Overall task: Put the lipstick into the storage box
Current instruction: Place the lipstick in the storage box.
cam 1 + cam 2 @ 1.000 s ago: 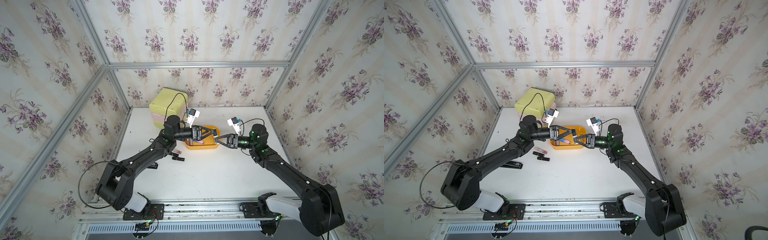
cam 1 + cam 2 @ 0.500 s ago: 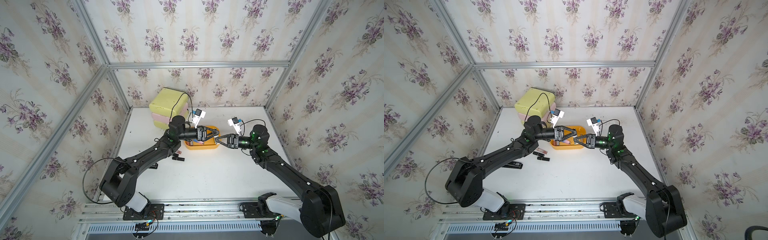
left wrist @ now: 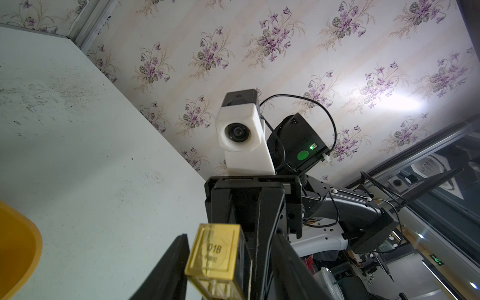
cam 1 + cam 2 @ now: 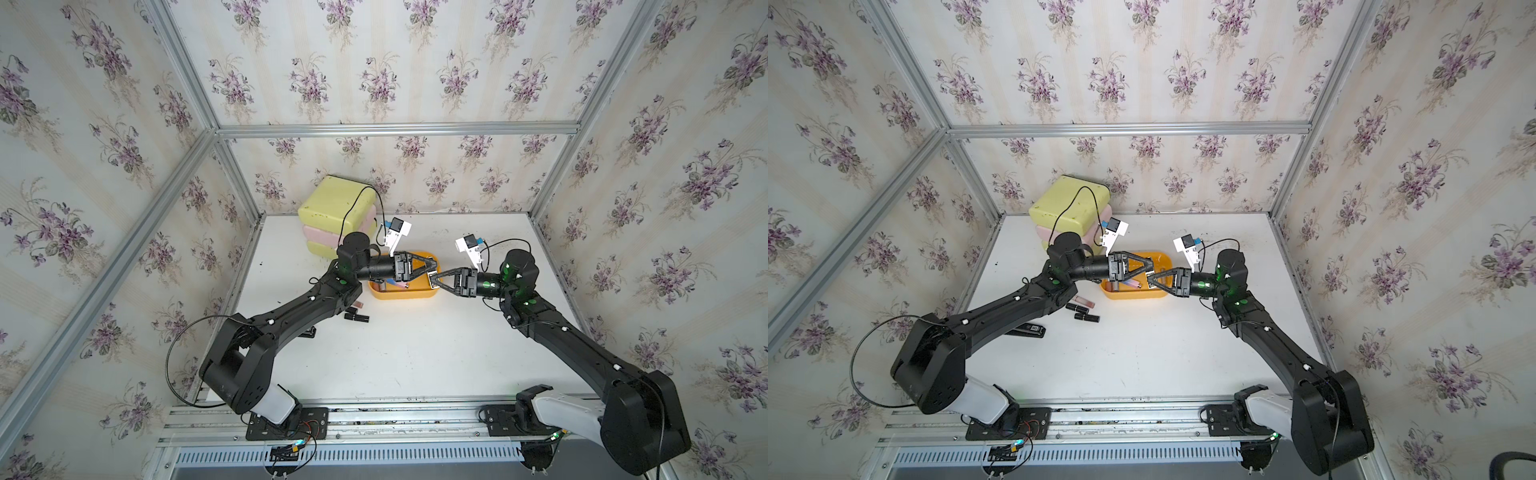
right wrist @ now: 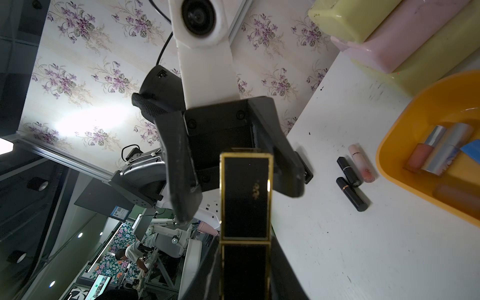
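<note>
A square black lipstick with gold edges (image 5: pixel 245 197) hangs level above the right end of the orange storage box (image 4: pixel 409 296) (image 4: pixel 1133 296). My right gripper (image 5: pixel 245 249) (image 4: pixel 435 282) is shut on one end of it. The other end, a gold cap face (image 3: pixel 213 257), sits between the fingers of my left gripper (image 3: pixel 228 249) (image 4: pixel 432 268). One left finger lies against the lipstick; the other stands a little apart from it, so the jaws are partly open around it. The two grippers meet tip to tip over the box.
The box (image 5: pixel 389 145) holds a pink bottle (image 5: pixel 418 155) and silver tubes (image 5: pixel 446 148). Two black lipsticks (image 5: pixel 352 193) and a pink gloss tube (image 5: pixel 362 163) lie on the table beside it. Stacked green and pink boxes (image 4: pixel 336 212) stand at the back left.
My left gripper has moved right, up to the right gripper, and its jaws have narrowed around the lipstick's free end. The right gripper has held still with the lipstick.
</note>
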You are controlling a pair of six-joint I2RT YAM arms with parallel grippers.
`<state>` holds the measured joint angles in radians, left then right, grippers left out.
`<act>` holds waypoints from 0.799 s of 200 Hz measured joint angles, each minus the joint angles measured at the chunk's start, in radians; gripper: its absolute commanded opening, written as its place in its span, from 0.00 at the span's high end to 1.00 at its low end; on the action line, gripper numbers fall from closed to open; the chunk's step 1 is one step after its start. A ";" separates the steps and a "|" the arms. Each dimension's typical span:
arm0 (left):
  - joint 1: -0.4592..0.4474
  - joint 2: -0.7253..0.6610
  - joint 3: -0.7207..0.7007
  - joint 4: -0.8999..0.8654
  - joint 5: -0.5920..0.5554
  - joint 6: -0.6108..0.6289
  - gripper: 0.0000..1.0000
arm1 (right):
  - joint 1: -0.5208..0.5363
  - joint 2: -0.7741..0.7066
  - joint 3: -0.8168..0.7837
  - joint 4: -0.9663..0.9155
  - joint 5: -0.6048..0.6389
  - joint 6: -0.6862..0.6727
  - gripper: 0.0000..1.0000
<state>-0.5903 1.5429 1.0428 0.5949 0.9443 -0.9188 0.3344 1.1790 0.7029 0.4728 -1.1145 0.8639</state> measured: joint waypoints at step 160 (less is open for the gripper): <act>-0.001 0.010 0.001 0.008 0.011 -0.019 0.84 | 0.000 0.000 0.006 -0.018 0.003 -0.032 0.60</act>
<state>-0.5915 1.5528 1.0439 0.6029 0.9554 -0.9375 0.3344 1.1790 0.7086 0.4549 -1.1110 0.8314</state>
